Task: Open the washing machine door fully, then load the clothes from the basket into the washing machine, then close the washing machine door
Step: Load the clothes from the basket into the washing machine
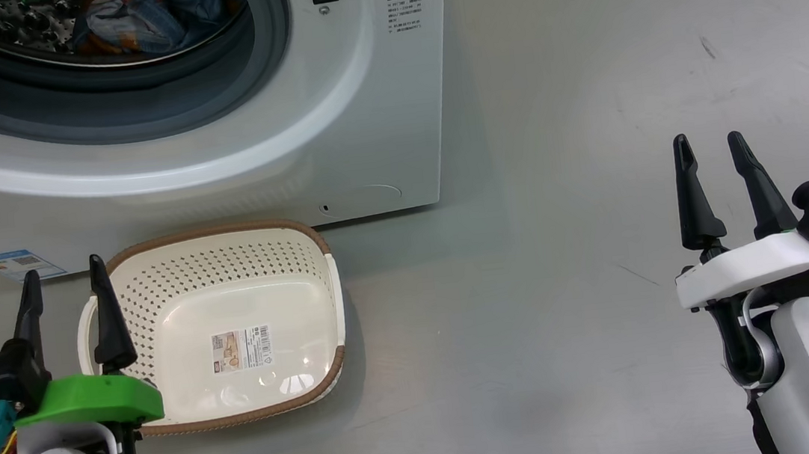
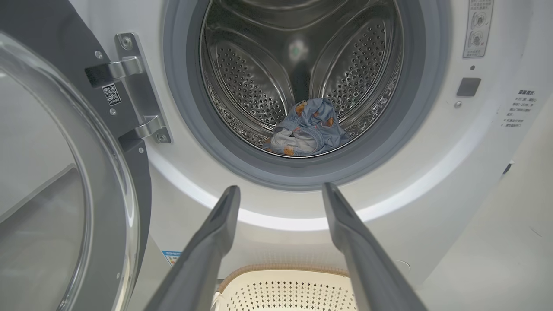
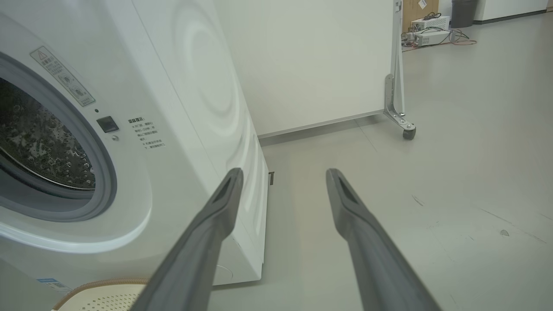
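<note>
The washing machine [image 1: 362, 111] stands with its door [image 2: 65, 181] swung wide to the left on its hinge. Blue printed clothes [image 2: 306, 129] lie at the bottom of the steel drum, also seen at the top of the head view as clothes [image 1: 142, 21]. On the floor in front, the cream basket [image 1: 235, 327] holds nothing but its label sticker. My left gripper [image 1: 64, 281] is open at the basket's left rim, and my left gripper [image 2: 281, 194] points toward the drum. Far right over bare floor, my right gripper [image 1: 711, 150] is open and holds nothing.
A white panel on a castor foot [image 3: 404, 125] stands behind the machine on the right, with boxes and cables [image 3: 432, 34] beyond it. Grey floor [image 1: 605, 273] spreads right of the machine. The basket's rim [image 3: 99, 287] shows below the machine front.
</note>
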